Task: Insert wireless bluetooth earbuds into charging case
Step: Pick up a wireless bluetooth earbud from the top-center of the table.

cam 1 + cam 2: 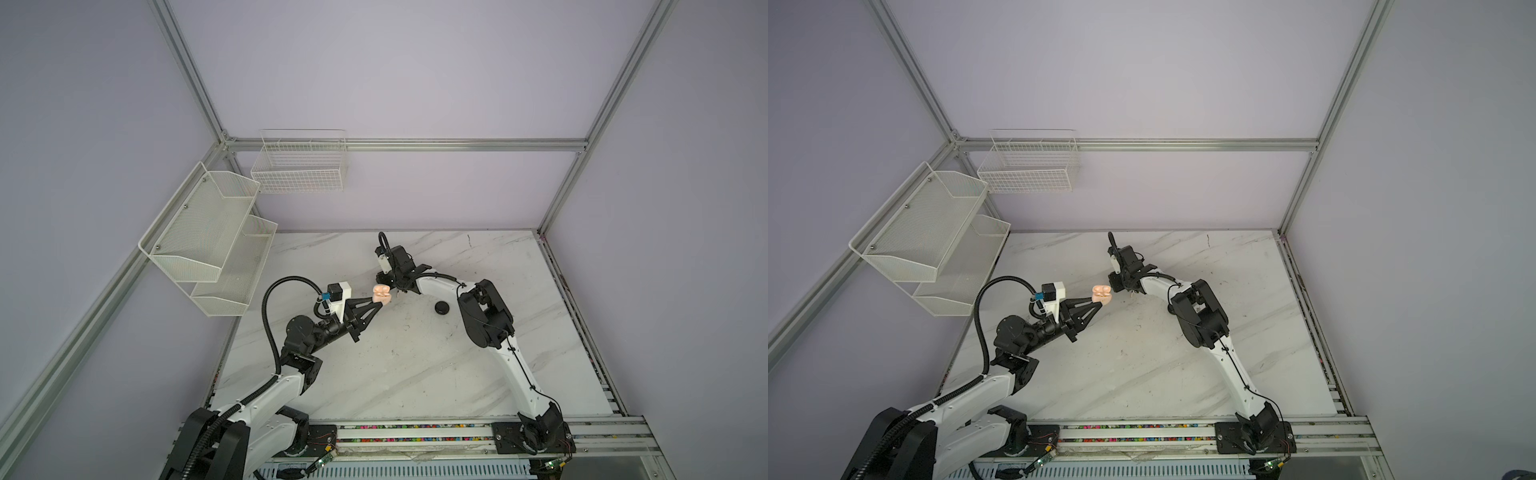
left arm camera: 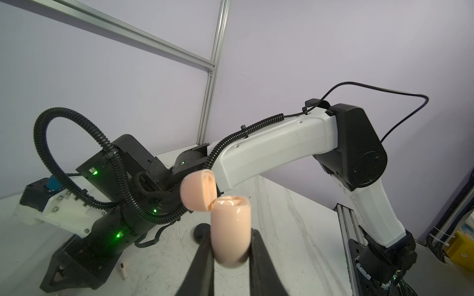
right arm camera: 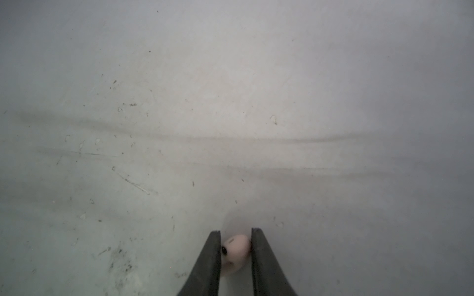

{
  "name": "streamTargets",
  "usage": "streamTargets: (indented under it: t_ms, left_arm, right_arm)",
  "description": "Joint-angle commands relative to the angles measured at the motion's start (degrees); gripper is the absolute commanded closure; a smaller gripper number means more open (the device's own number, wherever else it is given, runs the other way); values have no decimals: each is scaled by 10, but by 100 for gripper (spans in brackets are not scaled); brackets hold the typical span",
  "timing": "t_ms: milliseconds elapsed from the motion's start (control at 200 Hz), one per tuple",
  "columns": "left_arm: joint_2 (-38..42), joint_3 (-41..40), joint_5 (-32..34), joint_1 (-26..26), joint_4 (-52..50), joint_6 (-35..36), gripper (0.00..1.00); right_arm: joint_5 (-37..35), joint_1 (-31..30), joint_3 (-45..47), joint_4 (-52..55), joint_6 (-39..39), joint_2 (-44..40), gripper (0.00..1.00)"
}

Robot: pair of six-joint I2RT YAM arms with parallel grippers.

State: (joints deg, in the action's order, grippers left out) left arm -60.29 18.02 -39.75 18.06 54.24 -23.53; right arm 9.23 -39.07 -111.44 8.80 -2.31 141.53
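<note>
My left gripper (image 2: 230,237) is shut on the body of a pale pink charging case (image 2: 230,225) and holds it above the table with its lid (image 2: 198,191) hinged open. Both top views show this case (image 1: 381,293) (image 1: 1101,292) at the left fingertips. My right gripper (image 3: 236,237) is low over the marble, just right of the case, closing on a pale pink earbud (image 3: 234,249) that touches both fingers. In both top views the right gripper (image 1: 398,289) (image 1: 1130,289) hides that earbud. Another pale earbud (image 2: 124,270) lies on the table beside the right gripper.
A black round case (image 1: 441,308) (image 2: 201,230) sits on the marble table (image 1: 415,365) under the right forearm. White mesh shelves (image 1: 208,241) and a wire basket (image 1: 299,166) hang on the walls at the back left. A metal rail (image 1: 415,432) runs along the front edge.
</note>
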Motion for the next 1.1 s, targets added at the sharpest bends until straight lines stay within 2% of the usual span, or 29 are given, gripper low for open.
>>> streamTargets:
  t_ms: [0, 390, 615, 935, 1095]
  left_arm:
    - [15, 40, 8, -3, 5, -4, 100]
    - [34, 22, 26, -3, -4, -13, 100]
    - [41, 5, 55, 4, -5, -15, 100]
    - [33, -21, 114, 25, 23, -13, 100]
    - [12, -23, 124, 32, 64, -18, 100]
  right_arm:
    - [-8, -1, 12, 25, -7, -29, 76]
    - [-24, -1, 46, 26, -7, -77, 77]
    - [-55, -1, 107, 31, -8, -131, 77]
    - [-164, -1, 201, 110, -14, -257, 77]
    - [-213, -1, 225, 161, -17, -338, 77]
